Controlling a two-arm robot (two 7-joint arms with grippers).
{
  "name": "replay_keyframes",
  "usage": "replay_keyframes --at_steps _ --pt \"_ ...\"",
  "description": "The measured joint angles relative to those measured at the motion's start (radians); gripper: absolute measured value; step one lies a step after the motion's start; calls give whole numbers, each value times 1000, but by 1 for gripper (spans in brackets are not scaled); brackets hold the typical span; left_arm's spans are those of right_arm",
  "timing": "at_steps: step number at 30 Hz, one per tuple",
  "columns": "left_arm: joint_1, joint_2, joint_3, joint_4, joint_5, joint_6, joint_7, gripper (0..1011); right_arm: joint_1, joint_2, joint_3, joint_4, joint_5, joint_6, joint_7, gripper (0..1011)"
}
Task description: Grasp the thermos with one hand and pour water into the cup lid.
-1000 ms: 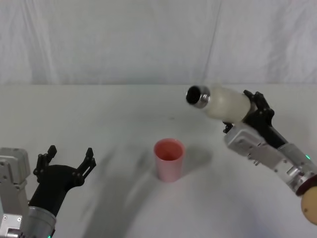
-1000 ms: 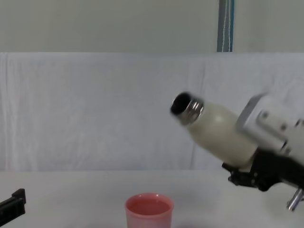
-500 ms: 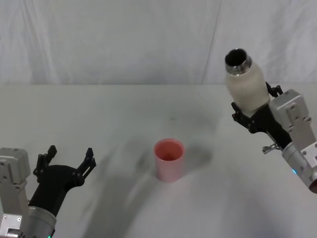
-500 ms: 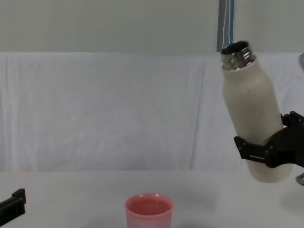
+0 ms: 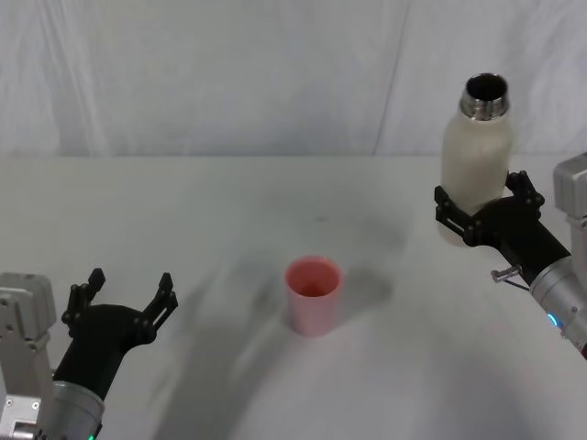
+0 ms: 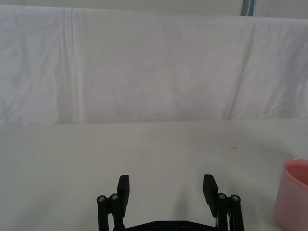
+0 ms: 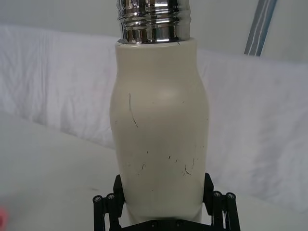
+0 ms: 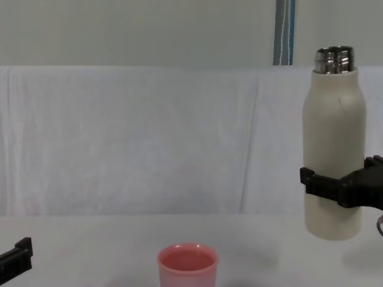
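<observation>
The cream-white thermos [image 5: 475, 160] stands upright in the air at the right, its open steel neck [image 8: 334, 60] on top. My right gripper [image 5: 477, 203] is shut on its lower body, seen close in the right wrist view as the thermos [image 7: 159, 130] between black fingers [image 7: 109, 208]. In the chest view the thermos [image 8: 333, 155] hangs just above the table. The pink cup lid [image 5: 313, 295] stands upright at the table's middle, well left of the thermos; the cup lid [image 8: 187, 265] shows low in the chest view. My left gripper [image 5: 124, 293] rests open at the near left, apart from everything.
A white cloth hangs as a backdrop behind the table. The cup lid's edge [image 6: 293, 197] shows in the left wrist view beyond the open left gripper [image 6: 166, 185].
The thermos has swung from tilted, mouth toward the cup lid, back to upright, and my right gripper has carried it rightward away from the cup lid. The left arm stayed still.
</observation>
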Motion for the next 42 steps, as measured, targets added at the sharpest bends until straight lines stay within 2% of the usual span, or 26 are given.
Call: replay_keyframes --at_steps 2,6,21,31,42 --pt "0 0 0 0 0 0 0 1001 -2 -1 1 0 12 3 3 962" --pt "0 0 0 0 0 0 0 1001 -9 -4 5 2 76 33 13 962" --pt "0 0 0 0 0 0 0 1001 -3 26 -22 -2 140 114 3 962" --pt "0 0 0 0 0 0 0 1001 8 27 -41 20 159 112 -11 961" --pt "0 0 0 0 0 0 0 1001 31 -3 -56 89 161 59 -44 962"
